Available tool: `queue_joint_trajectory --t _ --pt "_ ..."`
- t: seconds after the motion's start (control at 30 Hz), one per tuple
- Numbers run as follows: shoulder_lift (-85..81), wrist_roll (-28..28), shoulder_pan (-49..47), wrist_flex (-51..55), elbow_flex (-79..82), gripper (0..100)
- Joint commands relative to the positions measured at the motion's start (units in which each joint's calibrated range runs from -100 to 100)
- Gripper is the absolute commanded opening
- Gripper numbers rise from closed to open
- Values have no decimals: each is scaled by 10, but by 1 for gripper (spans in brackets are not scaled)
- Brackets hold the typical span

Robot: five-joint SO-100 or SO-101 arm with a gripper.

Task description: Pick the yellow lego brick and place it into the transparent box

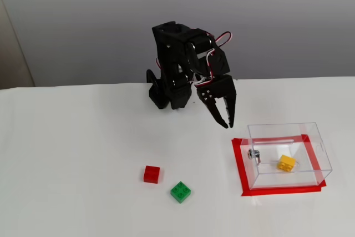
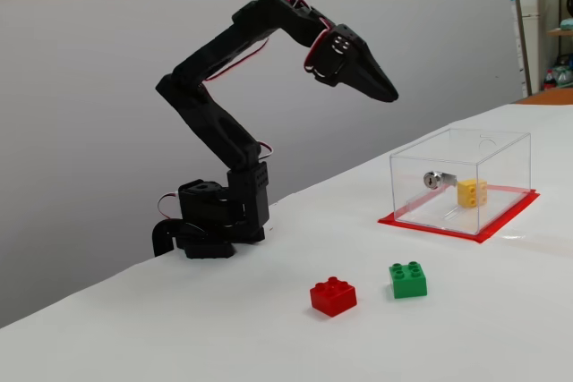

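White desk (image 1: 83, 154) carries the transparent box (image 1: 319, 147) with the yellow lego brick (image 1: 286, 163) resting inside, placement apparently complete, while the gripper (image 1: 228, 124) hangs clear, fingers slightly parted and empty.

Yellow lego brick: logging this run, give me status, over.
End effector empty, raised, clear of the transparent box. Yellow lego brick inside box, on its floor. Red brick and green brick on table, nothing in the way.

Matte black plastic arm (image 1: 180, 65), blocky jointed segments, chunky black base (image 2: 210, 221), thin red and white cables looping along joints, long tapered black fingers (image 1: 229, 109)
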Motion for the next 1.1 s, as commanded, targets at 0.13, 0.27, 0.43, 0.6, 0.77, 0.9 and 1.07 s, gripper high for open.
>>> queue_joint_trajectory --t 0.13,0.27,0.43,0.6,0.77,0.9,1.07 --pt "-88 33 128 89 33 2" --pt "-141 46 173 96 104 2" --pt "-200 46 203 84 223 2" --pt "-249 42 228 86 327 2" --pt "-284 42 231 75 409 2" --pt "-299 42 227 45 491 2" --pt "-317 42 226 8 571 2"
